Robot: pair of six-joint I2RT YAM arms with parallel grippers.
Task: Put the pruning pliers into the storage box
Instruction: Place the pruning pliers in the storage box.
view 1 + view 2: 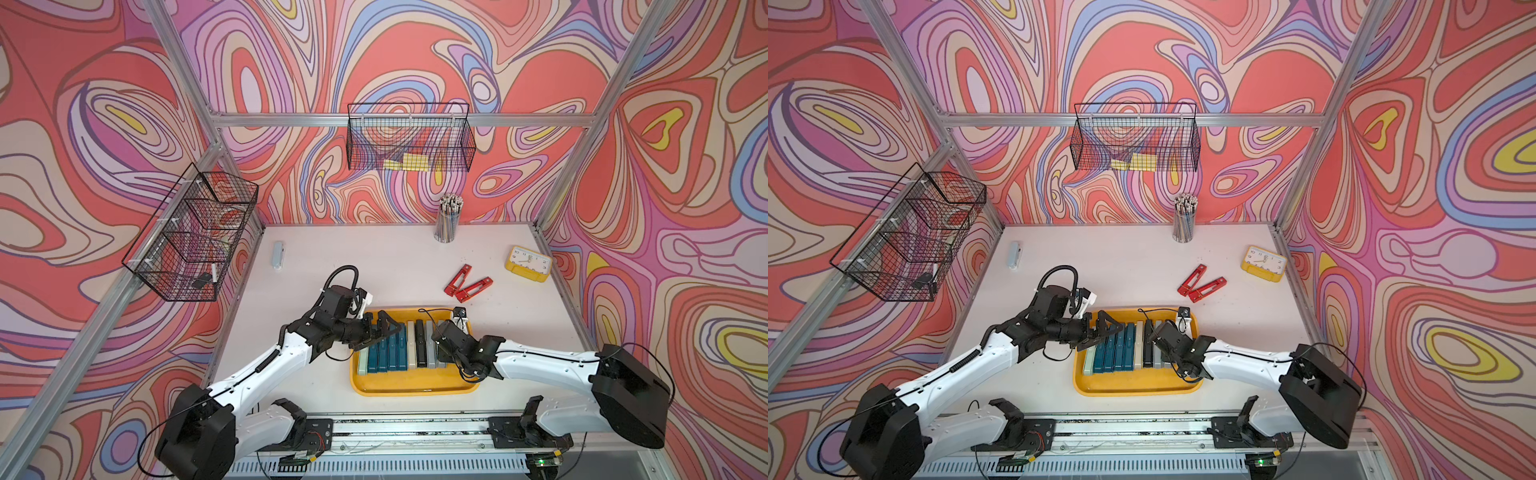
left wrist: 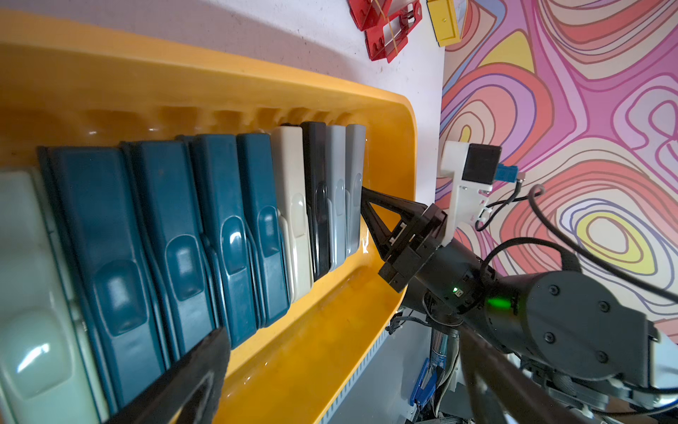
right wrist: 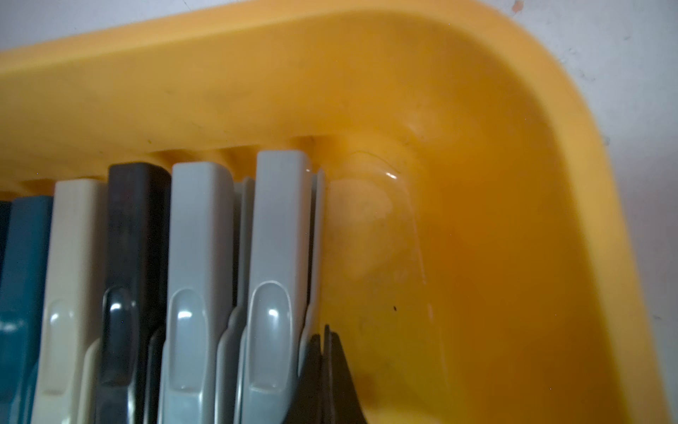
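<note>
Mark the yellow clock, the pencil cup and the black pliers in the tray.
yellow clock (image 1: 530,262), in a top view, on its white dial.
pencil cup (image 1: 446,229), in a top view, on its wall.
black pliers (image 2: 315,161), left wrist view, on its flat top.

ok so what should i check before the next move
1. Left gripper open and empty: ok.
2. Right gripper ready for a pick: not ok; it is shut, with its tips beside the end grey pliers in the yellow tray.
3. Free room in the tray past that end: ok.
4. All pliers stored: not ok; two red pliers and the stray grey pliers lie on the table.
5. Red pair apart for a clean grasp: not ok; they seem to touch in a V.
6. Right tips touching the end grey pliers: cannot tell.
</note>
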